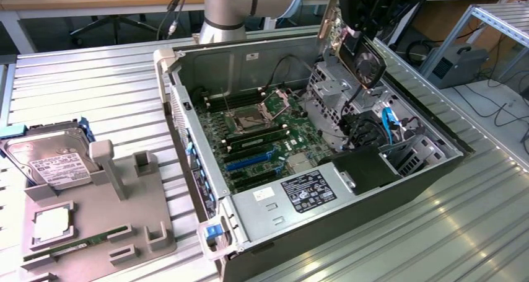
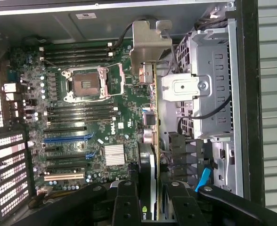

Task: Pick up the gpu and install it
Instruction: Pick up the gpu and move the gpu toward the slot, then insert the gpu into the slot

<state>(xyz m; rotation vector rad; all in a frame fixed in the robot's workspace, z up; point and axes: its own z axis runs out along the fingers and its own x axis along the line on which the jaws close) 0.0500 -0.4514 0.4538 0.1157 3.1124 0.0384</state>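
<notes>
One gripper [image 1: 363, 31] clamps the one gpu [image 1: 365, 57], which hangs on edge with its single fan showing. It is above the one open case [image 1: 178, 108], at one o'clock from the motherboard [image 1: 264, 133]. In the wrist view, two black fingers [image 2: 126, 202] press on the card's two faces, with its one bracket [image 2: 150, 42] at the far end. At nine o'clock from the case lies one grey holder [image 1: 140, 226]. It carries one hard drive [image 1: 49, 161], one memory stick [image 1: 74, 245] and one chip [image 1: 49, 225].
</notes>
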